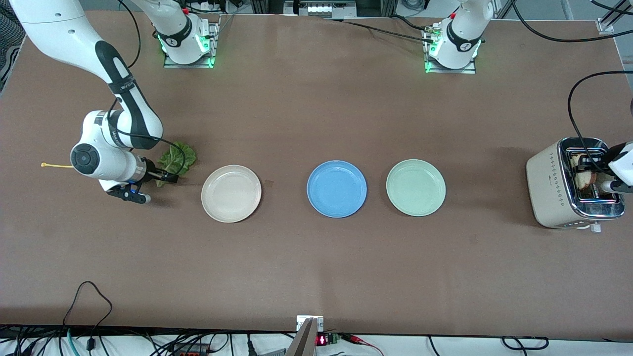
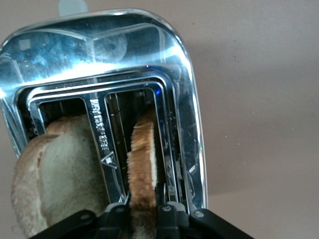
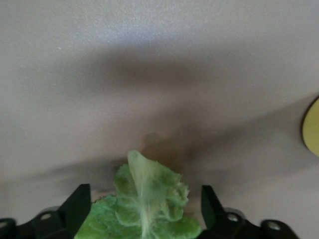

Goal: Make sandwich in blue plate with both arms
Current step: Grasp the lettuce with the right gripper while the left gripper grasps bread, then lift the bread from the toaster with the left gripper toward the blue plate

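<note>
Blue plate (image 1: 337, 189) bare, mid-table between two other plates. Left gripper (image 2: 143, 215) clamps bread slice (image 2: 143, 169) in toaster (image 1: 554, 188): lift straight up. Right gripper (image 3: 144, 211), jaws wide, straddles lettuce (image 3: 147, 204); probably closing, so pinch low.

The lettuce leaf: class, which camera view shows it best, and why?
The right wrist view: the lettuce leaf fills the space between the right gripper's open fingers. The front view shows it small and half covered by the arm; the left wrist view does not show it.

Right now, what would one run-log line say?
left gripper: shut on bread slice in toaster | right gripper: open around lettuce | blue plate: bare
</note>
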